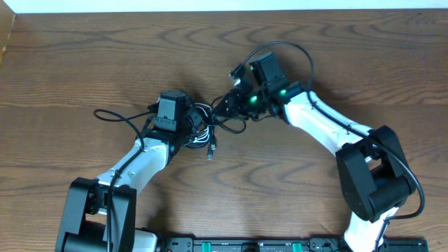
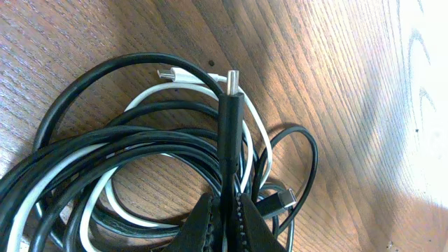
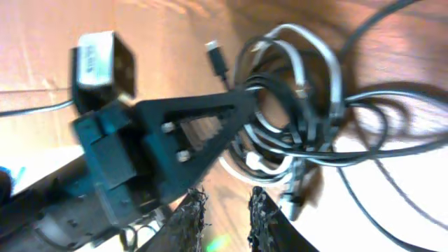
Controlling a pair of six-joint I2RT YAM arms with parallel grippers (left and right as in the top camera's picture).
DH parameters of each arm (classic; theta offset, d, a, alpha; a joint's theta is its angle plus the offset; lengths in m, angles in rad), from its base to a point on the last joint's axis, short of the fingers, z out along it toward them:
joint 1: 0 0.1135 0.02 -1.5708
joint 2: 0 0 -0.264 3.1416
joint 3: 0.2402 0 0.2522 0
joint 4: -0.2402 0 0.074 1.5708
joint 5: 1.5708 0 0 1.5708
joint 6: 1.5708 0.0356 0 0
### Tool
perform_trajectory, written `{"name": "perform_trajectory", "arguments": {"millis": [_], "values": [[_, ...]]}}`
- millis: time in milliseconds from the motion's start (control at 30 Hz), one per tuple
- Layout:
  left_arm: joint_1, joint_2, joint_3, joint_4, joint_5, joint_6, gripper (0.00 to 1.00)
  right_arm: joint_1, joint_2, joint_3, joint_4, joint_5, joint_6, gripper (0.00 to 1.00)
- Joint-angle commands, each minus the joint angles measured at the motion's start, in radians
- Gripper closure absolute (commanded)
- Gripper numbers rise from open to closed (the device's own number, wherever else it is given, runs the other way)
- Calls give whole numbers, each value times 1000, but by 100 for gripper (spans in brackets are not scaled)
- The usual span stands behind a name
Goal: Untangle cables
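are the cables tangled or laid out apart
Tangled: the cables, black and white, loop over and through each other in one pile. The left gripper is shut on a black cable at its plug end.

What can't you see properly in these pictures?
Overhead: the cables are tiny and partly under the left claw and right claw, so crossings are unclear.
Left wrist: they run off the left and bottom edges.
Right wrist: blurred, so the plugs look fuzzy; cables run off the right edge.
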State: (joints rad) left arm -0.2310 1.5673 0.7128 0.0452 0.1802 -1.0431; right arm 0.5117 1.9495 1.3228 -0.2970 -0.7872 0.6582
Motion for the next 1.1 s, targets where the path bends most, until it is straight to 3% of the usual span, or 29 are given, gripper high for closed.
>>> {"name": "perform_trajectory", "arguments": {"millis": [0, 200, 333, 467, 667, 1067], "values": [[-4, 8, 2, -1, -18, 17, 92, -1, 22, 3, -32, 72, -25, 80], [-4, 8, 2, 20, -61, 12, 93, -2, 26, 3, -102, 240, 49, 83], [-10, 9, 2, 28, -62, 9, 92, -2, 26, 3, -113, 258, 74, 69], [-43, 50, 2, 82, -68, 9, 93, 3, 32, 3, -113, 258, 105, 66], [-63, 145, 2, 183, -55, 9, 92, 13, 34, 3, -108, 312, 135, 71], [-62, 161, 2, 193, -51, 26, 92, 14, 40, 3, -111, 353, 172, 75]]}}
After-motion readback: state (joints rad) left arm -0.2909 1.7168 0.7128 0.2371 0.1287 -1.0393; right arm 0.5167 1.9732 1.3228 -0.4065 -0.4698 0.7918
